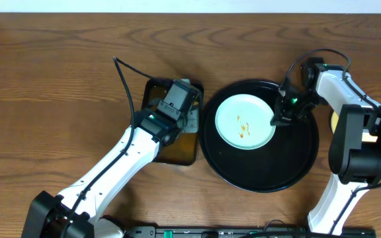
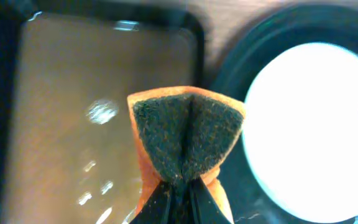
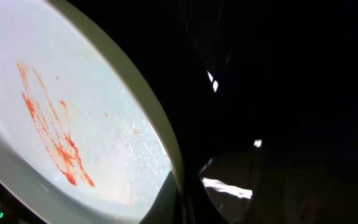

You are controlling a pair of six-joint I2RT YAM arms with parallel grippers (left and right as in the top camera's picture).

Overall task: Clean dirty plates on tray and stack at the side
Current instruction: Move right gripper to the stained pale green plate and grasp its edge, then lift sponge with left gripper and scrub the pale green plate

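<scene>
Steady the rim, then bring the sponge over

Your right gripper (image 1: 282, 114) pinches the plate (image 1: 245, 121) on the black tray (image 1: 263, 178). Your left gripper (image 2: 182, 190) clenches the sponge (image 2: 185, 134), so press flat across the 1 sauce smear (image 3: 55, 130).

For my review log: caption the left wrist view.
Left gripper pinches a folded sponge above the brown tray, beside the plate.

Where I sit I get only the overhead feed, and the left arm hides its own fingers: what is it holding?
Observer: The left gripper pinches a folded orange sponge, its dark scouring side facing the wrist camera.
Operator: Has the right one got the plate?
Observer: The right gripper looks shut on the rim of the plate.
Operator: How dirty is it?
Observer: Close up, a streaky orange-red smear runs across its face.
</scene>
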